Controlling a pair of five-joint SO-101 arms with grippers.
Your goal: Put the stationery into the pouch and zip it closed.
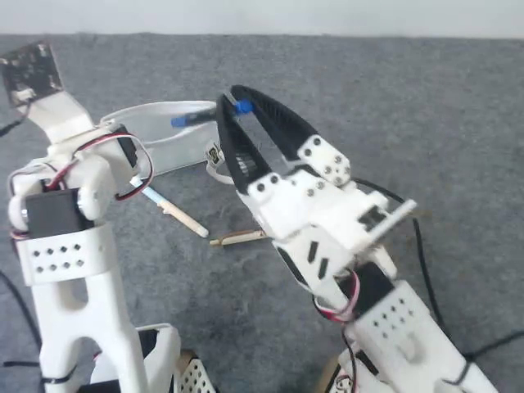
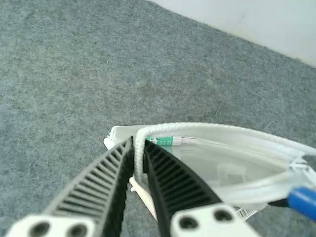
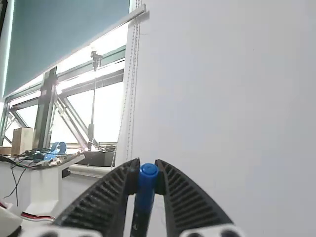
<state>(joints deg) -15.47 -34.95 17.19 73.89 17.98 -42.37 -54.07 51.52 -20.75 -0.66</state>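
The left gripper (image 2: 138, 144) and the right gripper (image 1: 230, 96), clamping a blue plastic pen (image 1: 240, 106), crowd the translucent plastic pouch's (image 1: 176, 146) mouth. Two pens litter mid-table. The grey felt table (image 1: 426, 106) lies free toward its far right corner.

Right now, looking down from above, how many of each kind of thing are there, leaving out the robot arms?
Translucent pouch: 1
Blue pen: 1
Other pens: 2, a pale pen and a tan pen
Total: 4

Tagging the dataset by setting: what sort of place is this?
Likely a lab or office workroom, not a home: grey carpet as the work surface, a tall window with a roller blind, and a bench cluttered with cables.
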